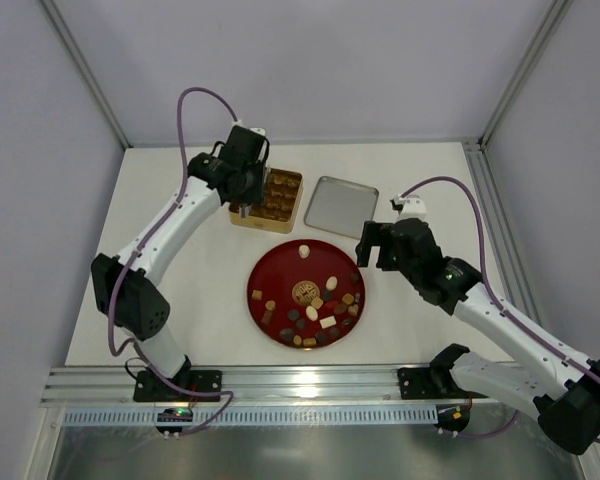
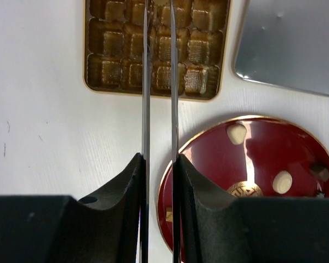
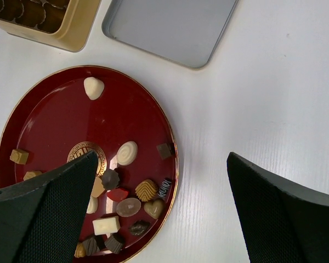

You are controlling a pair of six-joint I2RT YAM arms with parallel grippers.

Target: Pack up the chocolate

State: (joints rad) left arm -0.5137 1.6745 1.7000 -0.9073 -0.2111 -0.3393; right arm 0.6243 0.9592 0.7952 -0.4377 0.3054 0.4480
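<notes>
- The chocolate [image 1: 315, 312] lies on the red plate [image 1: 275, 268]. Most of it is bunched at the near side, with a few cream pieces apart toward the far rim.
- The right pincer [image 1: 373, 243] hangs wide and empty just off the plate's far-right rim. The sweets lie to its left, toward the bases, so this arm looks the nearer.
- The left pincer [image 1: 245, 207] is over the near-left corner of the gold tin [image 1: 283, 183], away from the pile. Its thin blades stand at a narrow slit, and I cannot tell whether a sweet is pinched at the tips.
- The sweets are small: round, oval, square, heart-shaped and ridged, and the cream bar and a dark lettered one are clearly oblong. The plate is glossy with a gold rim.
- The tin holds crinkled gold cells. The lid [image 1: 340, 205] shows plain grey metal on the white desk [image 1: 210, 320].
</notes>
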